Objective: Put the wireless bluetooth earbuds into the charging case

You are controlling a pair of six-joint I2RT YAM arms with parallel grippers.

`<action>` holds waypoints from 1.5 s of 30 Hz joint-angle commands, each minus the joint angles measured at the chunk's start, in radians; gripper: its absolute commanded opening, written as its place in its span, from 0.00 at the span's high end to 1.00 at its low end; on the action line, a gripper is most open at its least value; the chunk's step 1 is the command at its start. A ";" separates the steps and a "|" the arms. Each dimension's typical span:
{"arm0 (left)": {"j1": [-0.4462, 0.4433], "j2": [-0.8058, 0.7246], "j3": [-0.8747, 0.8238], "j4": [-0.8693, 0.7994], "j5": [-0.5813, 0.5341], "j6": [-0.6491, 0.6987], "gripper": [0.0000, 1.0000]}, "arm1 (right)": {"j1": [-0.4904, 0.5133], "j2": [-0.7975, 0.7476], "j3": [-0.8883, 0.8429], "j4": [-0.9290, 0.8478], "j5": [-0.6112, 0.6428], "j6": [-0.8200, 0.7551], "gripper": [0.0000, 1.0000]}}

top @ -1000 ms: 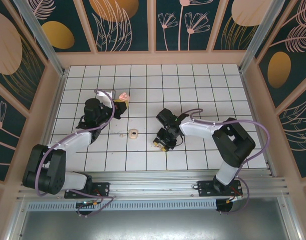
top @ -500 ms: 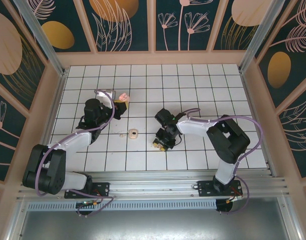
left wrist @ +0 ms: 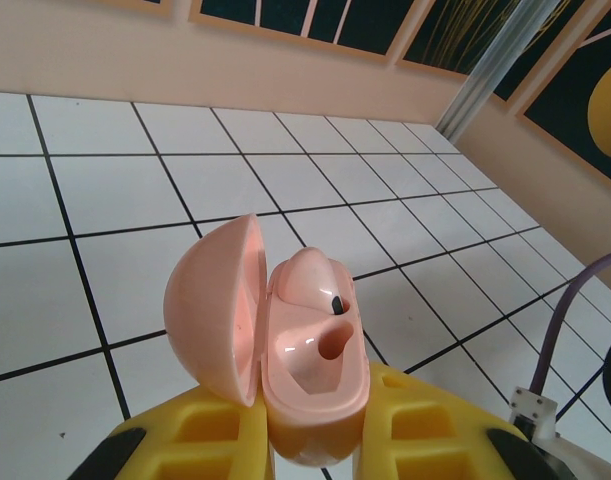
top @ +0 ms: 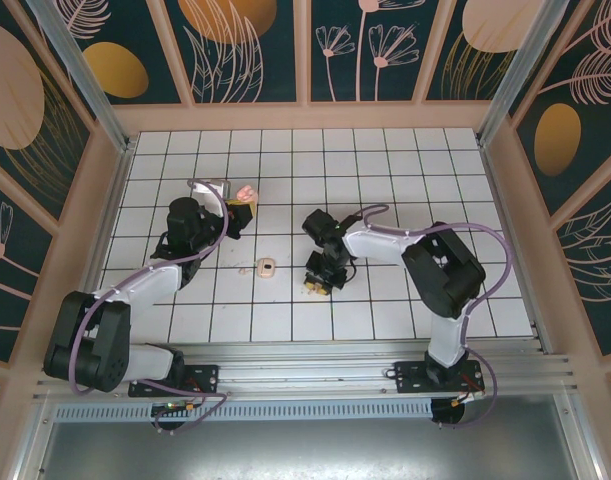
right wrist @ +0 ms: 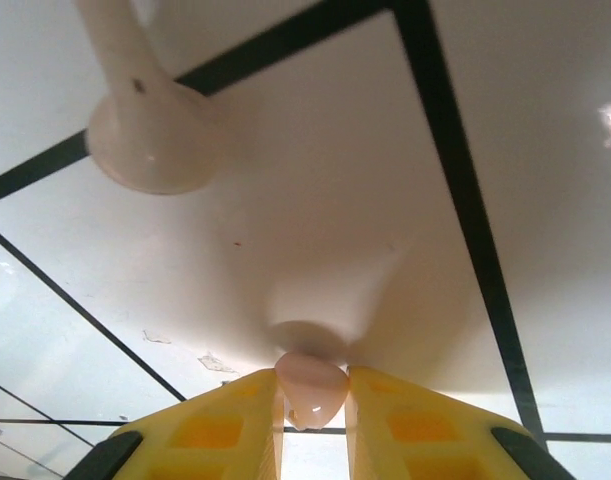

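- Pink charging case (left wrist: 307, 345), its lid swung open to the left, stands clamped at its base between the yellow fingers (left wrist: 200, 440) of the left gripper (left wrist: 310, 432). From above, the case (top: 247, 192) and that gripper (top: 237, 210) sit toward the far left of the white tiled floor (top: 385, 170).
- Inside the case, the upper well holds a rounded pink form with a dark spot. The lower well is bare and glossy.
- Small cream item (top: 266, 266) with a dark centre lies on a tile between the two grippers, apart from both.
- Right gripper (top: 315, 285) points down near mid-floor. At the wrist, its jaws (right wrist: 313, 402) pinch one pale earbud (right wrist: 311, 385) at the tips, close over the tile; contact cannot be told.
- Second earbud (right wrist: 145, 130), pale and stemmed, lies on the tile beyond those fingers, beside a dark grout line (right wrist: 455, 180). Whether it is the cream item cannot be told.
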 commanded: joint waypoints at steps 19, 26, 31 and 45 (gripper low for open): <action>-0.002 -0.044 -0.012 -0.019 -0.016 0.027 0.89 | -0.022 0.047 0.056 -0.081 0.014 -0.113 0.71; -0.003 -0.048 -0.017 -0.018 -0.018 0.025 0.89 | -0.014 0.043 0.052 -0.012 -0.022 -0.098 0.71; -0.004 -0.056 -0.022 -0.023 -0.023 0.029 0.89 | -0.014 0.045 0.073 0.001 -0.024 -0.099 0.71; -0.002 -0.063 -0.025 -0.024 -0.023 0.029 0.89 | 0.003 0.006 0.137 -0.177 0.073 -0.139 0.65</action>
